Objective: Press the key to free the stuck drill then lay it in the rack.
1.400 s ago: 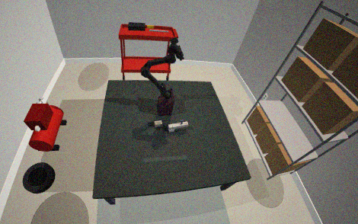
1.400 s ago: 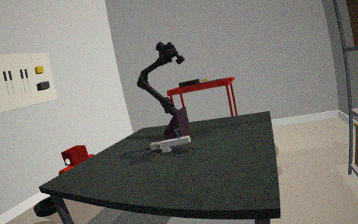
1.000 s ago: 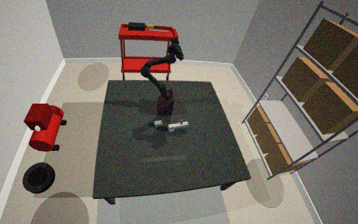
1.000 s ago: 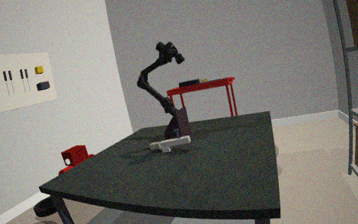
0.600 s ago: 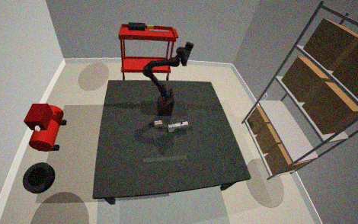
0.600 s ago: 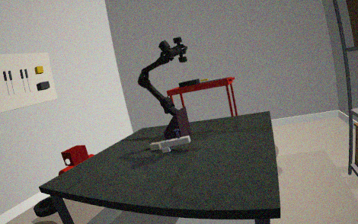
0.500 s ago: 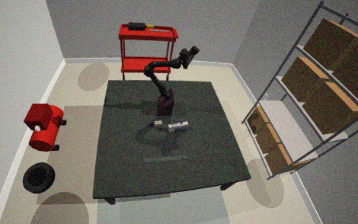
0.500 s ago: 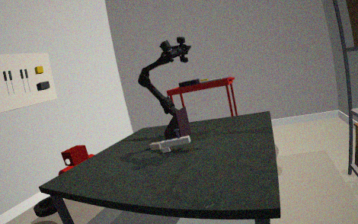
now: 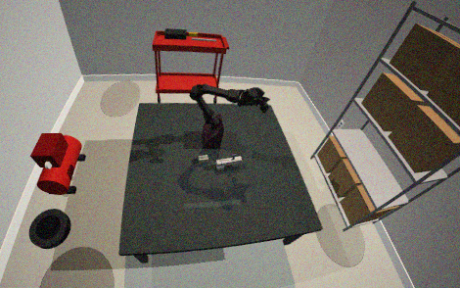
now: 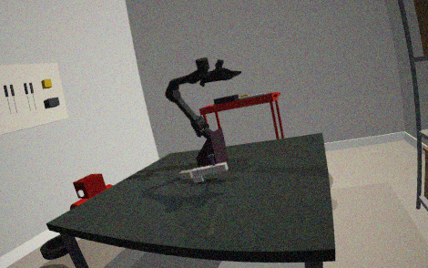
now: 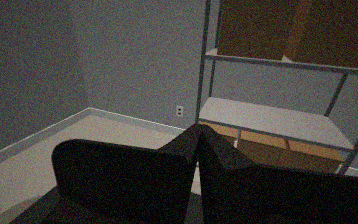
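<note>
My gripper (image 9: 266, 104) (image 10: 239, 72) (image 11: 200, 130) is shut and empty, raised high above the back right part of the dark table (image 9: 170, 227) (image 10: 268, 223). In the wrist view its fingertips meet. A long white piece (image 9: 230, 162) (image 10: 210, 169) is on the table in front of the arm's base, with a small dark part standing on it. A smaller white piece (image 9: 203, 157) is left of it. A faint pale strip (image 9: 209, 205) shows nearer the table's front. I cannot tell which of these is the key, the drill or the rack. My gripper is well away from them all.
A red cart (image 9: 190, 46) (image 10: 249, 101) stands behind the table with dark and yellow items on top. A tall metal shelf (image 9: 376, 167) (image 11: 275, 120) holding brown boxes stands on the right. A red tank (image 9: 60, 168) and a black tyre (image 9: 50, 228) are on the floor at the left.
</note>
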Robot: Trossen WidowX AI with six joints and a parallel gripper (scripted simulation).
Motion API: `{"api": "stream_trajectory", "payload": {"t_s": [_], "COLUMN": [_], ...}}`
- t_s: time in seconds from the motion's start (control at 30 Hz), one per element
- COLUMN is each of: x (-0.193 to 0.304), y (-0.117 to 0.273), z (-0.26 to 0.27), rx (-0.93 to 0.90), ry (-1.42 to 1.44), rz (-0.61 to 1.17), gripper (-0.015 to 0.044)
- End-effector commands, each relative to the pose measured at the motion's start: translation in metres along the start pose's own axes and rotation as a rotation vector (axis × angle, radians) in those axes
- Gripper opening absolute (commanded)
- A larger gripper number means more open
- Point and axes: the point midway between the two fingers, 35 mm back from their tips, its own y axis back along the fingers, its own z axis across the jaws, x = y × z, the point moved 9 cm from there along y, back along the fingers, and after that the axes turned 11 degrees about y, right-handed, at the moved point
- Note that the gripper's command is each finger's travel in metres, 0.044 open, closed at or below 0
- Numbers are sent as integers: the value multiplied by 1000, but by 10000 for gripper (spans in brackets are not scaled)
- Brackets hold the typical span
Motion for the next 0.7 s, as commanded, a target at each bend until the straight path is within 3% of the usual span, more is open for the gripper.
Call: {"api": "stream_trajectory", "payload": {"t_s": [0.0, 0.2, 0.67], "x": [49, 106, 246], "y": [1, 12, 78], "z": [-28, -51, -67], "rx": [126, 304, 939], "ry": [-302, -635, -1279], "rz": [210, 455, 1169], "gripper": [0, 0, 0]}}
